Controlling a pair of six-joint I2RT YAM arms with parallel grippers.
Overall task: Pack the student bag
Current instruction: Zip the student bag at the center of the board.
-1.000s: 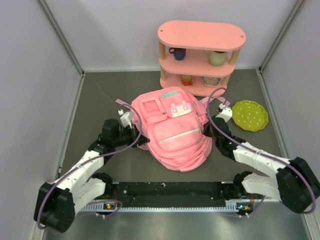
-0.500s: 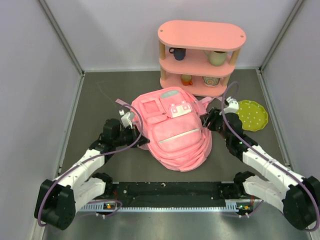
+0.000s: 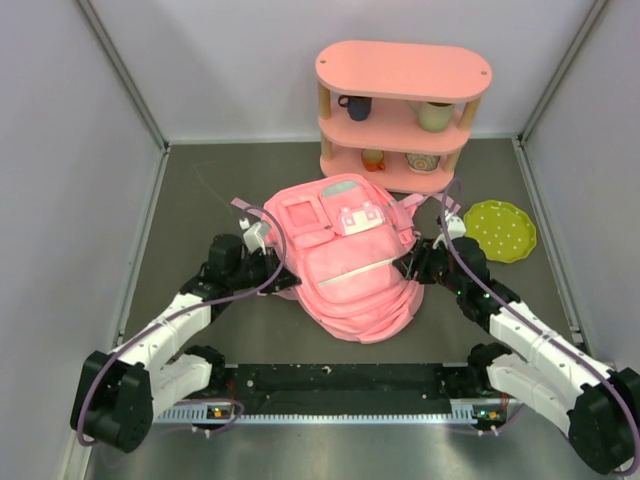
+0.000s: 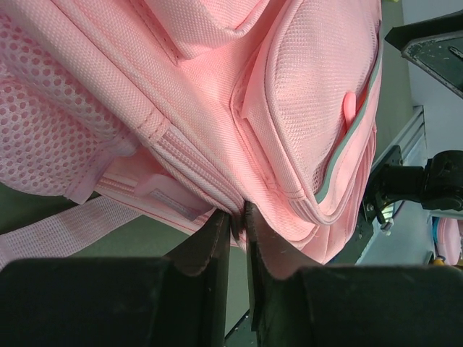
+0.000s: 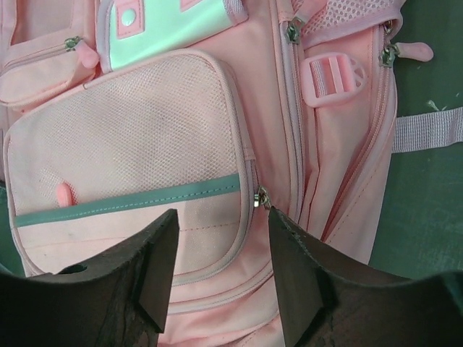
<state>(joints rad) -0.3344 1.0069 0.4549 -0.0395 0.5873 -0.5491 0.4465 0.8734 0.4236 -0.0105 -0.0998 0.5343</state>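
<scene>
The student bag (image 3: 345,262), a soft pink backpack, lies front up in the middle of the table. My left gripper (image 3: 274,270) is at its left edge. In the left wrist view its jaws (image 4: 239,218) are nearly together, pinching a fold of the bag's pink seam (image 4: 217,87). My right gripper (image 3: 413,267) hangs over the bag's right side. It stands open above the mesh front pocket (image 5: 145,130), with nothing between its jaws (image 5: 221,220). A metal zipper pull (image 5: 262,196) sits just beside the tip of the right-hand finger.
A rigid pink three-tier shelf (image 3: 403,110) with cups stands behind the bag. A green dotted plate (image 3: 500,230) lies to the right of the bag. A pink strap (image 4: 58,231) trails on the table at the bag's left. Grey walls close in the sides.
My right gripper opened, swung out toward the plate, then came back down over the bag's right side. The left arm has barely moved.
</scene>
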